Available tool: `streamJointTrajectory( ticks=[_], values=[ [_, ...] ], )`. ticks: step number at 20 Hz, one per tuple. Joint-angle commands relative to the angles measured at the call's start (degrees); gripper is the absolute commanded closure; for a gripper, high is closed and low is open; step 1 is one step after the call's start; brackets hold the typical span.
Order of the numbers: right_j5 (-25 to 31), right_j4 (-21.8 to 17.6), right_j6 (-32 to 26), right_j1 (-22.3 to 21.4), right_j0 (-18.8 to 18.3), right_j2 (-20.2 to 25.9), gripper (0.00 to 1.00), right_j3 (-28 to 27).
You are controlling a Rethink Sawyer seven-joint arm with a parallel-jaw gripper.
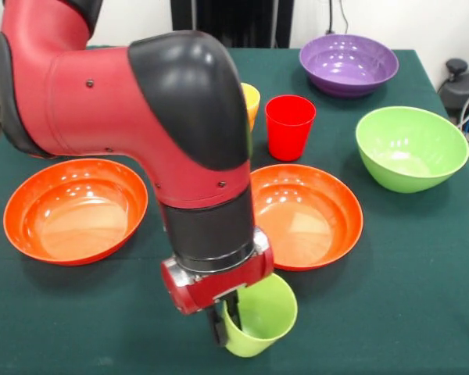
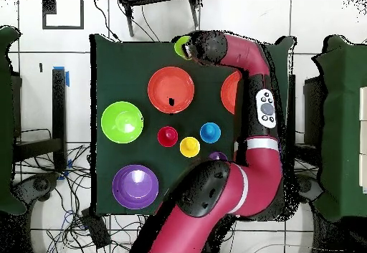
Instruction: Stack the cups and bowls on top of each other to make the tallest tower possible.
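Observation:
My gripper [image 1: 225,319] is shut on the wall of the light green cup [image 1: 259,314], one finger inside the rim and one outside. The cup hangs tilted near the table's front edge, just in front of an orange bowl [image 1: 305,215]. In the overhead view the gripper [image 2: 191,49] and green cup [image 2: 182,46] are at the table's top edge. A second orange bowl [image 1: 76,209] sits to the left. The red cup [image 1: 289,125] and yellow cup [image 1: 251,101] stand behind. The blue cup [image 2: 210,132] and purple cup [image 2: 217,156] show only from overhead. No stack stands.
A deep light green bowl [image 1: 411,147] sits at the right and a purple bowl [image 1: 349,62] at the back right. My arm [image 1: 141,101] covers the table's middle and back left in the front view. Only one purple bowl shows.

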Motion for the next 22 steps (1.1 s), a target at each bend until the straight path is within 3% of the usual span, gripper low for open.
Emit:
streamJointTrajectory(
  ticks=[1, 6, 13, 22],
  values=[
    [5.57, -3.39, -25.36, -0.32, -1.33, 3.61, 1.00, 4.28],
    [5.26, -2.97, -26.28, 0.90, -3.14, 3.53, 1.00, 5.38],
    [5.43, -1.30, -23.36, 0.39, -5.89, 2.28, 1.00, 10.14],
    [8.60, -0.59, -22.86, 1.64, -6.11, 2.51, 1.00, 8.59]
  ],
)
